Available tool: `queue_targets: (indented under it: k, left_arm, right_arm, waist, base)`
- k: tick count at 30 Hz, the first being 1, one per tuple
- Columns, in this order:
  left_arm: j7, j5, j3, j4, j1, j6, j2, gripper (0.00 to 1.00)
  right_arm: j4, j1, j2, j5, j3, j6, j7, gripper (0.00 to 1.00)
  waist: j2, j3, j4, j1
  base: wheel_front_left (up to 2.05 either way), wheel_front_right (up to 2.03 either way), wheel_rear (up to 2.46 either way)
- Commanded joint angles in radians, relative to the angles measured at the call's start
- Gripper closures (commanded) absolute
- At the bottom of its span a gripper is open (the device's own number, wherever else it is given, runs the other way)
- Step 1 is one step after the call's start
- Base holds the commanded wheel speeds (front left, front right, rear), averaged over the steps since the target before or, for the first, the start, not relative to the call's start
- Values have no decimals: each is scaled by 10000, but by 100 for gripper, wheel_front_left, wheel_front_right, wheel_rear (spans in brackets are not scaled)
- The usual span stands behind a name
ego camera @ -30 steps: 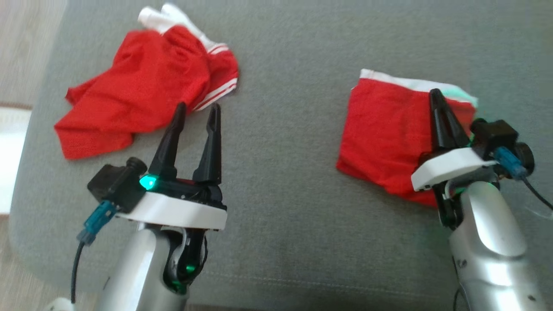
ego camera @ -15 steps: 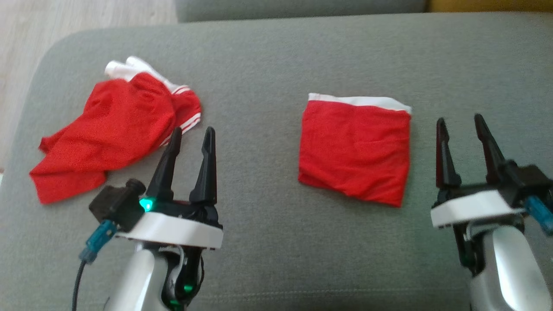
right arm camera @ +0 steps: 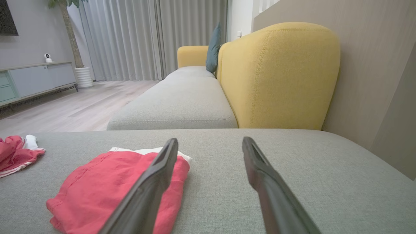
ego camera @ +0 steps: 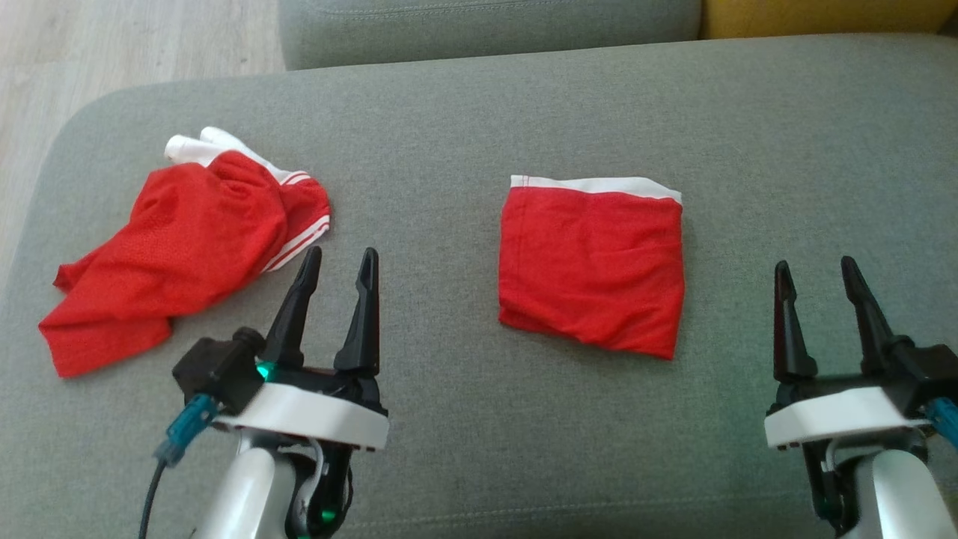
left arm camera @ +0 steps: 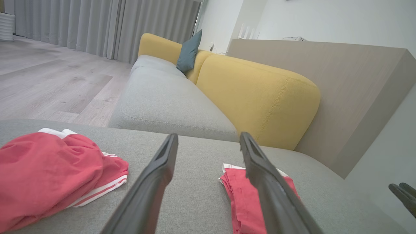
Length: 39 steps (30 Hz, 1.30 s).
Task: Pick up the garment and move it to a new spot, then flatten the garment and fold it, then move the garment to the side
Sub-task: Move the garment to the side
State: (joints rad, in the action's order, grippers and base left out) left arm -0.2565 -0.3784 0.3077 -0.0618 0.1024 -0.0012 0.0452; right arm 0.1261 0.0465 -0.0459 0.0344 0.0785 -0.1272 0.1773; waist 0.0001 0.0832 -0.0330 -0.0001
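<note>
Right claw [ego camera: 815, 263] gapes near folded garment [ego camera: 591, 269], waistband [ego camera: 599, 185] along its far edge.

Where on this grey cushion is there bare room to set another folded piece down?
Bare: the strip between the crumpled red shorts and the folded red garment, ahead of the left gripper; also right of that garment, ahead of the right gripper. The cushion is crowded at its left end.

Matt cloth garment [ego camera: 591, 269] on coarse-woven cushion [ego camera: 449, 419].
</note>
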Motion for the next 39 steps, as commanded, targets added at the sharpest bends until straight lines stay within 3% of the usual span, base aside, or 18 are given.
queue_targets:
  k: [1,12,23,35,36,37,39]
  left_arm:
    - [-53,34,-375,300,172,-39,51,0]
    - [-53,-67,-282,461,276,-16,51,0]
    - [-53,-146,-129,474,747,-102,51,0]
    - [-53,-99,-155,598,1247,-193,51,0]
    - [-53,-81,-184,597,1273,-207,51,0]
    - [-53,-63,-212,593,1294,-219,51,0]
    - [-53,-26,-248,579,1333,-247,51,0]
  right_arm:
    - [-266,247,-43,91,-156,-35,122,0]
    - [285,654,-43,497,-263,-35,-184,0]
    - [2878,2263,-43,2330,-774,-35,-867,0]
    - [5133,3889,-43,2115,-1020,-35,-425,0]
    - [5241,3984,-43,2034,-1046,-35,-384,46]
    - [5321,4072,-43,1939,-1054,-35,-318,100]
    - [5394,4211,-43,1525,-1046,-35,-165,100]
  waist:
    - [-1,7,14,1]
    - [-1,353,357,1]
    - [-1,1509,1090,1]
    - [-1,2528,1407,1]
    - [-1,2578,1387,1]
    - [-1,2621,1357,1]
    - [-1,2665,1272,1]
  base:
    - [0,0,0]
    - [0,0,0]
    - [0,0,0]
    - [0,0,0]
    - [0,0,0]
    - [0,0,0]
    - [0,0,0]
